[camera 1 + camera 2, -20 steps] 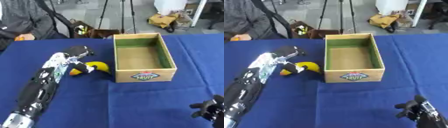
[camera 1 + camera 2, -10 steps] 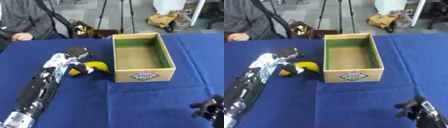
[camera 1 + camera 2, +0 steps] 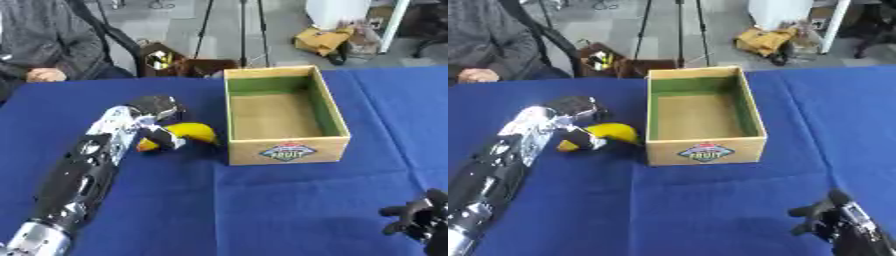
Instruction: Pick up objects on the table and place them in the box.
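A yellow fruit with an orange end, shaped like a banana (image 3: 186, 133), lies on the blue table just left of the cardboard box (image 3: 282, 149). My left hand (image 3: 156, 116) reaches in from the lower left and sits on the fruit, its fingers open astride the left part. The box is open on top, has a green inner lining and a fruit label on its front, and nothing shows inside it. My right hand (image 3: 830, 221) hovers at the lower right corner, away from both, its fingers spread.
The blue tablecloth (image 3: 289, 205) covers the whole work surface. A seated person (image 3: 44, 47) is at the far left edge, hand near the table. Tripod legs, a tan bag and cardboard clutter stand on the floor beyond the table.
The view has shifted slightly. My left hand stays on the yellow fruit with hardly any movement. The right hand has not moved.
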Controlling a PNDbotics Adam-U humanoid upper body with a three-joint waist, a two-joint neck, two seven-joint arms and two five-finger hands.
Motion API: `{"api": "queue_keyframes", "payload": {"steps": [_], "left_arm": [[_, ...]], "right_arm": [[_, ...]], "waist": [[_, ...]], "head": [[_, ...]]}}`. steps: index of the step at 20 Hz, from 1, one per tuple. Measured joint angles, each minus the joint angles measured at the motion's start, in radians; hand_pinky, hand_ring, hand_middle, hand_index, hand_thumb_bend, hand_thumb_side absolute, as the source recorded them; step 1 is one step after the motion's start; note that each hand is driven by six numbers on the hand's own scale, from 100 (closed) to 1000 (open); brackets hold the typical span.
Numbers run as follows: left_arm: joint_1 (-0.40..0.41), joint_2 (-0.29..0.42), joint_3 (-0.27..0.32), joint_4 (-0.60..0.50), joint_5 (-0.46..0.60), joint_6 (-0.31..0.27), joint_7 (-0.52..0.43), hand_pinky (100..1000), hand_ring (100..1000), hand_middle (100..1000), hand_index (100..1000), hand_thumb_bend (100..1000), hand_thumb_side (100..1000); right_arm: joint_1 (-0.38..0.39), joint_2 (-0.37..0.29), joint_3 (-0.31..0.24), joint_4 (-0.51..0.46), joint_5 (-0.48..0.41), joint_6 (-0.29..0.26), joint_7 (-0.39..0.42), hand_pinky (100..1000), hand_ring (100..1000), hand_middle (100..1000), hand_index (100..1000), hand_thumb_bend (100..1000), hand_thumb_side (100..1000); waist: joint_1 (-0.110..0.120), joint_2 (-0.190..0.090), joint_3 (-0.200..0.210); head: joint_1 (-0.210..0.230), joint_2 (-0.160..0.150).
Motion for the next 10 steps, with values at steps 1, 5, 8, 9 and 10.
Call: {"api": "queue_keyframes", "payload": {"steps": [1, 5, 8, 9, 10], "left_arm": [[0.000, 0.000, 0.000, 0.000, -0.002, 0.000, 0.000, 744, 597, 597, 819, 268, 351], [0.000, 0.000, 0.000, 0.005, -0.009, -0.002, -0.002, 691, 516, 524, 790, 202, 229], [-0.001, 0.000, 0.000, 0.005, -0.009, -0.002, -0.002, 648, 449, 445, 756, 166, 169], [-0.001, 0.000, 0.000, 0.005, -0.009, -0.002, -0.002, 639, 433, 424, 744, 146, 169], [-0.001, 0.000, 0.000, 0.005, -0.009, -0.001, -0.002, 635, 423, 410, 735, 136, 169]], "right_arm": [[0.000, 0.000, 0.000, 0.000, 0.000, 0.000, 0.000, 534, 682, 398, 535, 100, 801], [0.000, 0.000, 0.000, 0.002, 0.000, 0.000, 0.000, 534, 682, 398, 535, 100, 801], [0.000, 0.000, 0.000, 0.002, 0.000, 0.000, 0.000, 534, 682, 398, 535, 100, 801], [0.000, 0.000, 0.000, 0.003, 0.000, 0.000, 0.000, 534, 682, 398, 535, 100, 801], [0.000, 0.000, 0.000, 0.003, 0.000, 0.000, 0.000, 534, 682, 398, 535, 100, 800]], "waist": [[0.000, 0.000, 0.000], [-0.001, 0.000, 0.002], [-0.002, 0.000, 0.002], [-0.002, 0.000, 0.003], [-0.002, 0.000, 0.003]], "head": [[0.000, 0.000], [0.000, 0.000], [0.000, 0.000], [0.000, 0.000], [0.000, 0.000]]}}
